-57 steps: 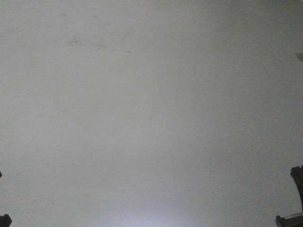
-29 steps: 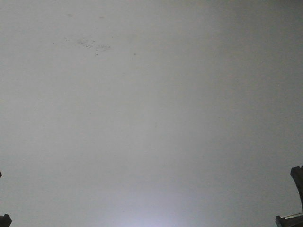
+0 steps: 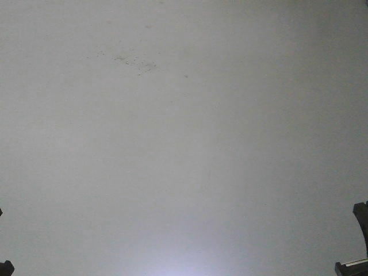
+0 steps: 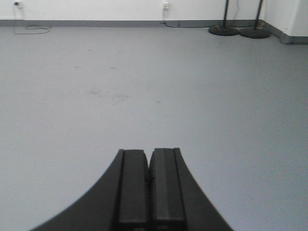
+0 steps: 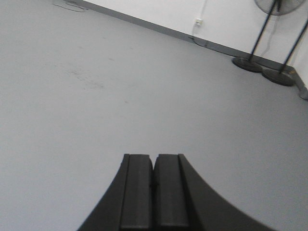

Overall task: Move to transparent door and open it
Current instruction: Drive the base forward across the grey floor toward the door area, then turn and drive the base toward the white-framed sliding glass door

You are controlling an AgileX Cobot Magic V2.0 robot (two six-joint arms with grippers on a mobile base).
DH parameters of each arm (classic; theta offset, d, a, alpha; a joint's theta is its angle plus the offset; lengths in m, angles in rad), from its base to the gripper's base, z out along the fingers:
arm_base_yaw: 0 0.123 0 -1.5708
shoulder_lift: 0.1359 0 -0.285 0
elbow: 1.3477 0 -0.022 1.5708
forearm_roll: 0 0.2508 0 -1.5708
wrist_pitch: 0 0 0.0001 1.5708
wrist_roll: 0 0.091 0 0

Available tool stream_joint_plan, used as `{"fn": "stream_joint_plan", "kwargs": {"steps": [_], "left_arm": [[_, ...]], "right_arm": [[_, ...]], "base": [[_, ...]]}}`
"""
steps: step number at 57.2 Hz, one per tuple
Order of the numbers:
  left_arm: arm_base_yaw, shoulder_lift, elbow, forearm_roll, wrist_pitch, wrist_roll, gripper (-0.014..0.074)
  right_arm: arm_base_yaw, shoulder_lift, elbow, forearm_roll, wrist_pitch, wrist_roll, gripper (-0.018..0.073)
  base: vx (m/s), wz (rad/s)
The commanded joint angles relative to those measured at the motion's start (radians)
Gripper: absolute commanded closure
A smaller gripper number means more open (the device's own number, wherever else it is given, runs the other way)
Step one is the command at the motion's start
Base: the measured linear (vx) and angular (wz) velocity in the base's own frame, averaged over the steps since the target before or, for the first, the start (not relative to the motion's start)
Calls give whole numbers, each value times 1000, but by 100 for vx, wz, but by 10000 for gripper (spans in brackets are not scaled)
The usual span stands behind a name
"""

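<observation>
Grey floor [image 4: 144, 86] fills my three views, with one scuffed patch [image 3: 135, 62]; two round stand bases [image 4: 224, 30] sit by the white wall [image 4: 96, 8]. My left gripper [image 4: 149, 166] and right gripper [image 5: 155, 168] are both clenched on nothing. The transparent door shows in no view, so I cannot place it against either gripper.

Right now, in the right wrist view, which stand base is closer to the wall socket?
The left base; the other base lies farther right, nearer the camera.

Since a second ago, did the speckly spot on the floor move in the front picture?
Yes. The speckly spot slid right and a bit down, while the dark robot part in the bottom right corner stayed put.
</observation>
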Motion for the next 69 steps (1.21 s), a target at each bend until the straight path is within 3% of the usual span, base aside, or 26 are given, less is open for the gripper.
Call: {"fn": "stream_joint_plan", "kwargs": {"steps": [1,69], "left_arm": [[-1,-13,30,-9,-77,-6,596],[-1,-13,30,-9,-77,-6,596]], "right_arm": [[-4,-14,14,0,-80,-5,557],[-4,-14,14,0,-80,-5,557]], "base": [[35,39],[44,40]]}}
